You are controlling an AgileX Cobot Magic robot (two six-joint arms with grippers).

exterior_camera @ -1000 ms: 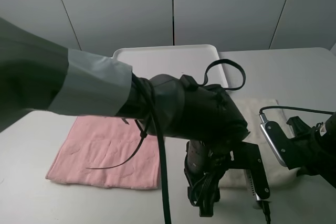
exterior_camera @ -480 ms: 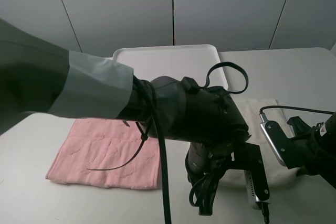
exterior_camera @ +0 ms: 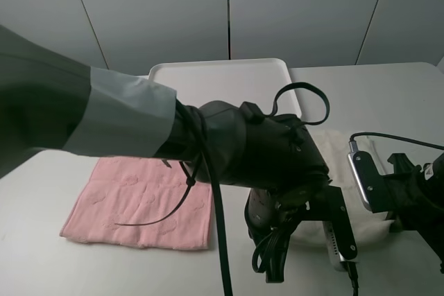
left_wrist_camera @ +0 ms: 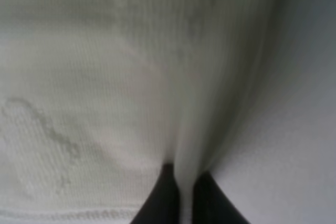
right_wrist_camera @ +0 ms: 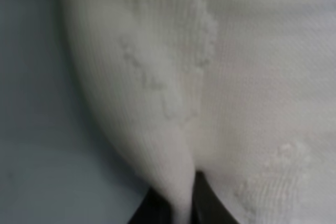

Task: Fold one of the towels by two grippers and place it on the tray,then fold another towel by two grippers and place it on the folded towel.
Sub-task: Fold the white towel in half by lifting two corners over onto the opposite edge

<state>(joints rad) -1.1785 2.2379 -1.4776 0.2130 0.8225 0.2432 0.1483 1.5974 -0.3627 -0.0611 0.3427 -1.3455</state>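
the left black two-finger pincer (left_wrist_camera: 181, 203) is clamped on a pinched fold of the cream off-white terry towel (left_wrist_camera: 94, 93). the right black pincer (right_wrist_camera: 181, 205) nips another fold of it. the towel lies on the pale grey worktop (exterior_camera: 395, 95), between the pink terry towel (exterior_camera: 139, 206) and the right arm, just near the flat white plastic tray (exterior_camera: 222, 74).

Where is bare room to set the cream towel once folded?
The tray is bare where visible. The table right of it, behind the cream towel, is bare too. Crowded: front right, where left gripper and right gripper pinch that towel.
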